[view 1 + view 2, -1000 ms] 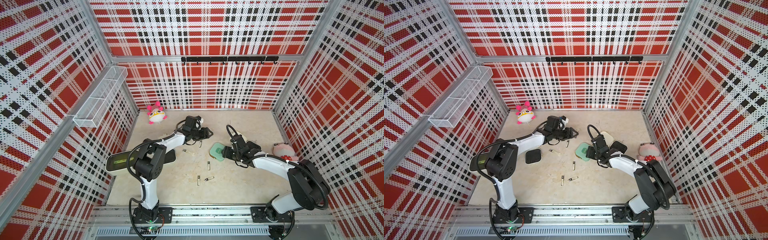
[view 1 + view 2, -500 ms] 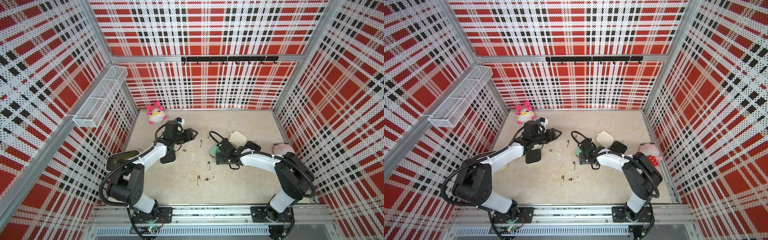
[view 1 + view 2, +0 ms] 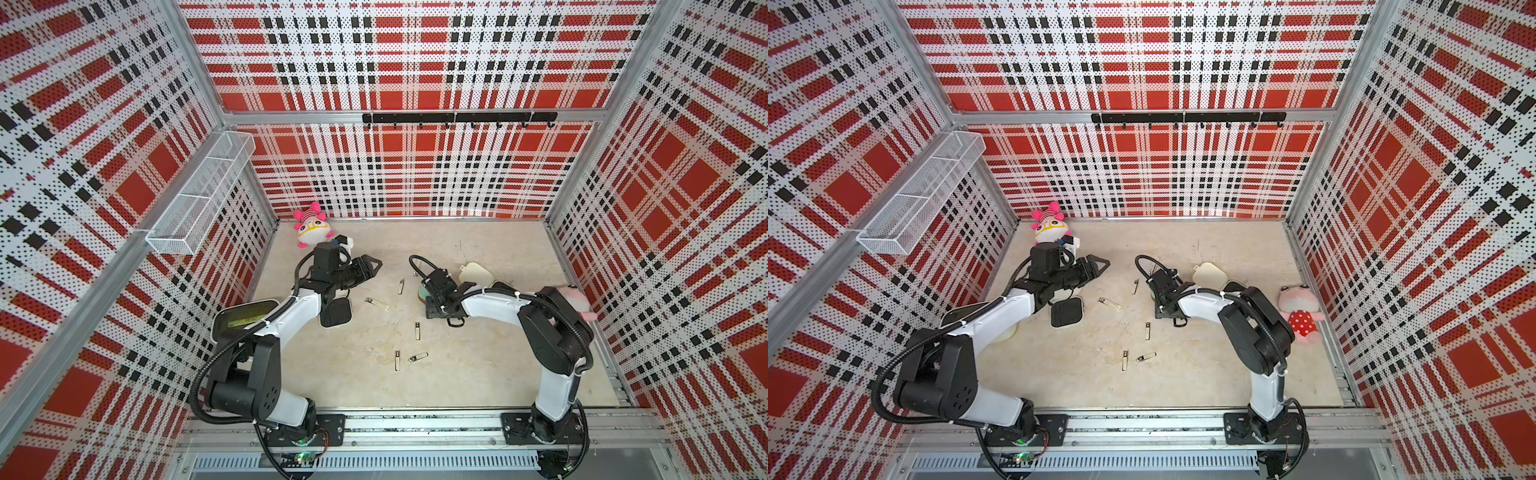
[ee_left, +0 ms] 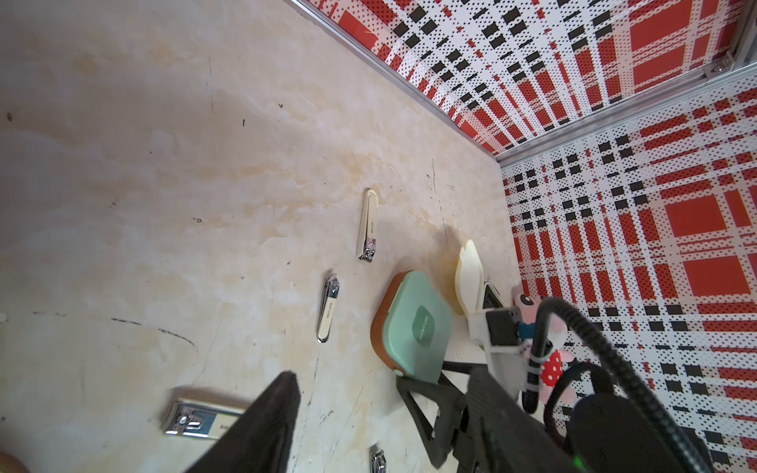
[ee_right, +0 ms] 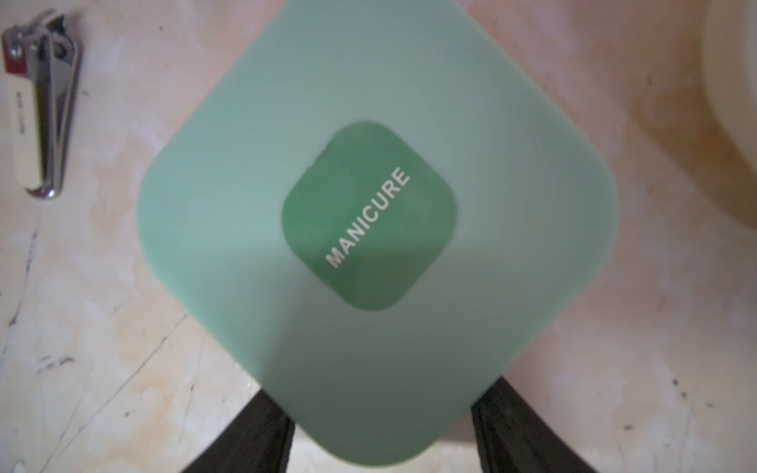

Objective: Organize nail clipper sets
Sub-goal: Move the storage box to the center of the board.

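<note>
Mint-green case [image 5: 377, 123], lid shut and stamped MANICURE on its darker centre patch, lies on the tabletop [image 3: 478, 365] right of centre, directly beneath my right wrist. My right tool [image 5: 383, 426] is open around one corner of it, with a black finger [image 5: 254, 442] beside each of the two edges that meet there. From the left wrist view the mint-green case shows a brown lower half. Just beside it lies a small silver clipper [image 5: 41, 106].

In both top views, more clippers are scattered over the middle of the tabletop. A long clipper [image 3: 377, 304] is nearest my left arm and another clipper [image 3: 397, 360] lies toward the front. Behind my right arm, toward the back wall, a cream case [image 3: 476, 272] stands open with its lid raised. Another open case [image 3: 336, 313], black tray facing up, lies beside my left forearm.

My left tool [image 3: 376, 264] hangs above the tabletop, pointing toward my right arm, and its jaws are partly open. A pink plush [image 3: 313, 230] sits near the back left corner.
</note>
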Tool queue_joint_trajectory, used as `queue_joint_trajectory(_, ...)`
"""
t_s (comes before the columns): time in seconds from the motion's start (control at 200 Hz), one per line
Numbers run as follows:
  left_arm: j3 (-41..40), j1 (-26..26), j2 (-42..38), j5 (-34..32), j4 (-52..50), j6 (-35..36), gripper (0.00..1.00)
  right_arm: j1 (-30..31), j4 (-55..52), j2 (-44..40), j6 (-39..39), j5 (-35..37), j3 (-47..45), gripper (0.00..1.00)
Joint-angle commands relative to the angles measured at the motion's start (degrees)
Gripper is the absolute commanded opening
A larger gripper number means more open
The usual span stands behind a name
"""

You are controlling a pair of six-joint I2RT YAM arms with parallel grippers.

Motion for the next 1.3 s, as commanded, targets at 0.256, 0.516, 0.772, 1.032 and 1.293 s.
queue_joint_trajectory(0.256, -2.5, 0.1, -2.5, 1.1, 0.3, 0.7, 0.70, -7.8, -1.6, 9.9, -3.1, -1.9, 15.4, 0.52)
queue_joint_trajectory(0.516, -3.4, -0.2, -3.6, 1.1, 0.3, 0.4, 0.70, -11.9, -8.4, 19.0, -3.8, -1.9, 31.8, 0.43)
queue_joint_trajectory(0.772, -4.2, -1.6, -3.2, 0.5, 0.6, 0.5, 0.70, -12.7, -10.5, 21.3, -6.1, -4.9, 41.4, 0.46)
queue_joint_trajectory(1.032, -2.8, -7.5, -0.2, -2.2, 0.9, 1.2, 0.70, -12.7, -8.3, 6.1, -10.4, -2.8, 30.5, 0.59)
queue_joint_trajectory(1.293, -0.7, -12.5, 4.4, -2.1, 4.1, 0.6, 0.69, -16.1, -5.3, -11.9, -11.8, -0.4, 3.8, 0.68)
